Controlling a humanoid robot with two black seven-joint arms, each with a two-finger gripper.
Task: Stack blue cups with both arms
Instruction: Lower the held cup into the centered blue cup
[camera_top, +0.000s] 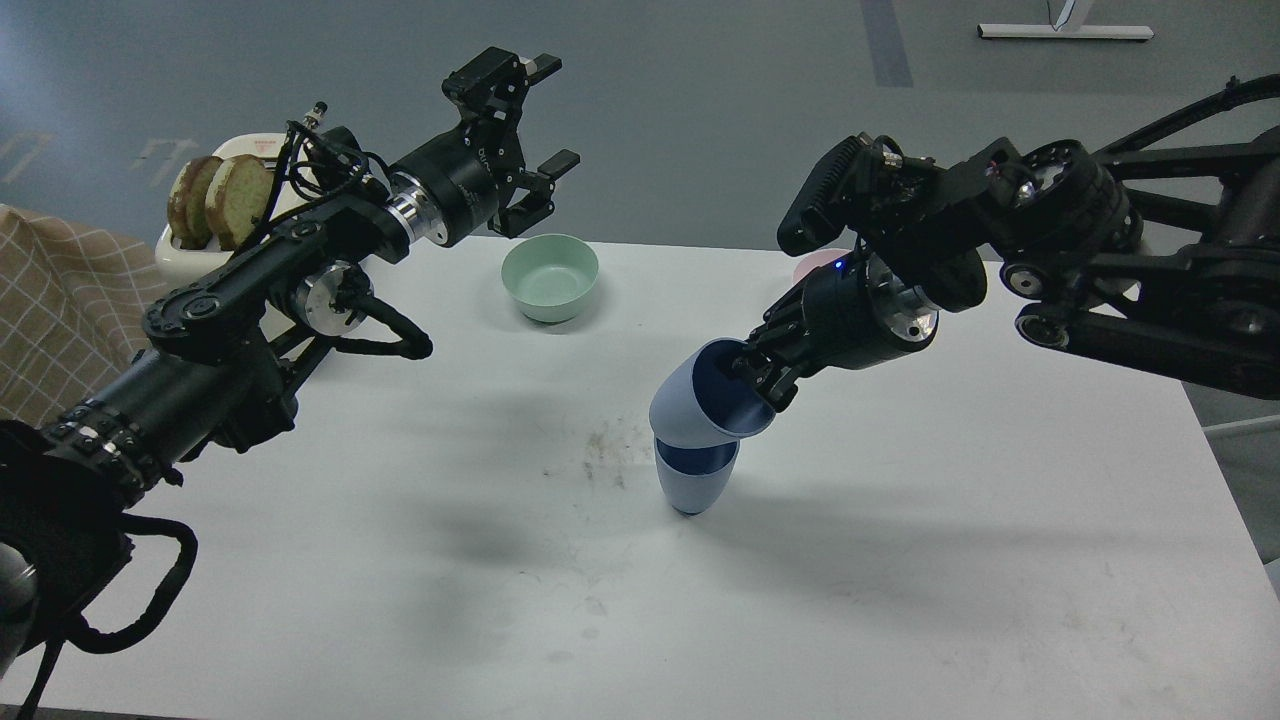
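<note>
One pale blue cup (696, 483) stands upright near the middle of the white table (900, 560). My right gripper (757, 374) is shut on the rim of the second blue cup (690, 400) and holds it tilted, its base over the mouth of the standing cup; whether they touch I cannot tell. My left gripper (528, 130) is open and empty, raised at the table's far left edge above the mint green bowl (550, 277).
A pink bowl (815, 264) is mostly hidden behind my right arm. A white toaster (200, 240) with bread slices (222, 195) stands at the far left beside a checked cloth (50, 310). Scuff marks lie left of the standing cup.
</note>
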